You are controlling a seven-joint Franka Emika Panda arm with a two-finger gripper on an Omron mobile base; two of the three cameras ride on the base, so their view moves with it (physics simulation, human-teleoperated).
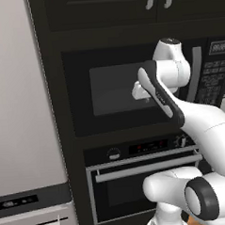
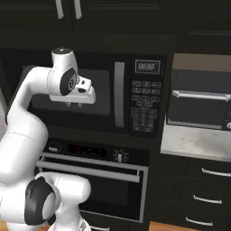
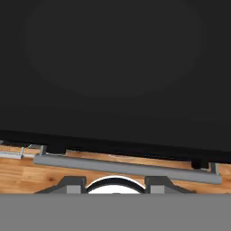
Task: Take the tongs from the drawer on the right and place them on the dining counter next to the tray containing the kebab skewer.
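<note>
My gripper (image 2: 74, 105) hangs in front of the microwave's dark door, pointing straight down, well above the floor. Its fingers stand apart with nothing between them, so it is open. In the hand view the gripper (image 3: 115, 185) looks down past the oven's grey bar handle (image 3: 126, 168) onto wooden floor. Black-fronted drawers (image 2: 208, 172) with slim silver handles sit shut under the counter at the right, about an arm's length from the gripper. The tongs are hidden. The dining counter, the tray and the kebab skewer are out of view.
A built-in microwave (image 2: 113, 97) with a keypad sits above a black oven (image 2: 97, 180) directly ahead. A steel toaster oven (image 2: 200, 101) stands on a pale counter (image 2: 194, 142) at the right. A grey fridge (image 1: 20, 115) fills the left. Dark upper cabinets (image 1: 108, 6) run overhead.
</note>
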